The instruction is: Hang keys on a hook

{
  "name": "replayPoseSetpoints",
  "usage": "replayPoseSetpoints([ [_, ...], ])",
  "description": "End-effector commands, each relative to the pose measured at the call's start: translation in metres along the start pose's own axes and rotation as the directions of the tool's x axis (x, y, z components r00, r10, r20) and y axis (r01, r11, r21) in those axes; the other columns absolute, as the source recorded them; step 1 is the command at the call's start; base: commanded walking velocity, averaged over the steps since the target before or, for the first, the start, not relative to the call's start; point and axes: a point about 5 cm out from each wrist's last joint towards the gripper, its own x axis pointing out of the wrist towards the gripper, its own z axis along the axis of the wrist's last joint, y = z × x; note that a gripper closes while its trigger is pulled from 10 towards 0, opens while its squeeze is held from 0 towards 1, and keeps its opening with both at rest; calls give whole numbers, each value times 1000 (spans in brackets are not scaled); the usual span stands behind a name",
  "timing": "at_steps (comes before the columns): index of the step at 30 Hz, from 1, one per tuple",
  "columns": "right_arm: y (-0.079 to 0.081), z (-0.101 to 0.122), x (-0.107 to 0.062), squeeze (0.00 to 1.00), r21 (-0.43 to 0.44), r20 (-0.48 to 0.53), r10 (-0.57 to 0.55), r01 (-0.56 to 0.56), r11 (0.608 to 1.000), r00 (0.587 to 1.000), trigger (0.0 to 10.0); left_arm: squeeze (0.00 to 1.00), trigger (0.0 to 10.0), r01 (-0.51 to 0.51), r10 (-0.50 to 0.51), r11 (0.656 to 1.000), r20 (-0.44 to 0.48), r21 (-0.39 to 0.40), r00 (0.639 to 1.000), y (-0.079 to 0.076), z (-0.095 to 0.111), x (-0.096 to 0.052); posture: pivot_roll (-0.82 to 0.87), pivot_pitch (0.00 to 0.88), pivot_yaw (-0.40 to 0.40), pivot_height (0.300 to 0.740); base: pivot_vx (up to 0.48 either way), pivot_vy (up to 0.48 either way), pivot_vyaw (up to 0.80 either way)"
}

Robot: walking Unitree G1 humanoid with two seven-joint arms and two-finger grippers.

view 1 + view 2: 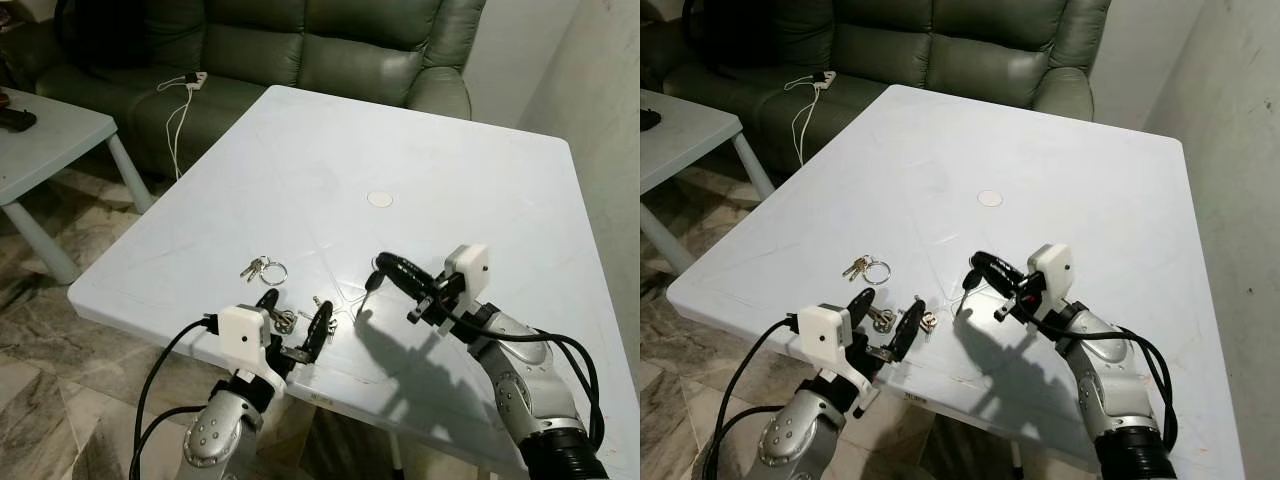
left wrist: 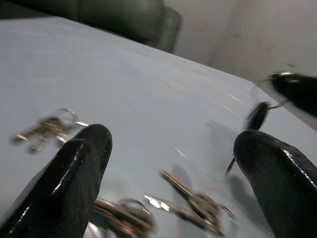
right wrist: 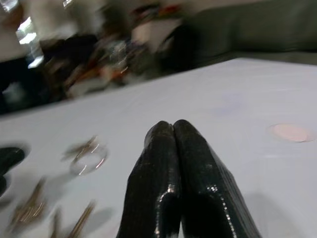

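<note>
- Where your left gripper (image 1: 294,322) sits at the near edge of the white counter (image 1: 420,160), its jaws stand wide apart, low over the surface.
- Between and just under those spread jaws you see two bunches of keys: one bunch (image 1: 283,319) by the left finger, a second bunch (image 1: 326,306) by the right finger. The right finger does not touch the bunch by it; whether the left finger touches the one beside it, you cannot tell.
- In the left wrist view both bunches (image 2: 190,203) lie blurred on the counter between the two black fingers (image 2: 74,173).
- Your right gripper (image 1: 385,266) hovers above the counter, to the right of the left one, with its jaws pressed together; the right wrist view shows the two fingers (image 3: 183,188) closed flat against each other.
- A dark key (image 1: 371,284) hangs below the tip of the right gripper.
- A third set, brass-coloured keys on a ring (image 1: 262,268), lies on the counter just beyond the left gripper, apart from both.
- Farther out, a small round disc (image 1: 379,199) sits near the counter's middle.
- Beyond the counter you have a green sofa (image 1: 300,45) with a white cable (image 1: 178,110) on its seat, and a second pale table (image 1: 50,135) at the left.
</note>
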Motion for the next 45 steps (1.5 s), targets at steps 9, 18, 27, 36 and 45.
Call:
replayPoseSetpoints([
  [9,-15,23,0,0,2,144,-313,316,949,939,10000,0,10000,-164,163,986,27,23,986,34,8,23,14,21,-78,740,0,0,0],
  [18,-23,29,-6,0,-68,146,-487,500,863,861,10000,0,10000,-235,234,972,89,4,968,53,26,42,6,0,-66,740,0,0,0],
  [27,-25,23,-19,0,-181,129,-578,592,785,806,10000,0,10000,-288,284,957,120,17,951,72,36,48,9,0,-51,740,0,0,0],
  [36,-29,22,-20,0,-213,124,-609,621,755,783,10000,0,10000,-325,317,945,142,33,938,87,42,49,15,0,-51,740,0,0,0],
  [45,-28,22,-18,0,-212,128,-611,623,752,781,10000,0,10000,-331,323,943,155,29,934,89,45,50,15,0,-51,740,0,0,0],
])
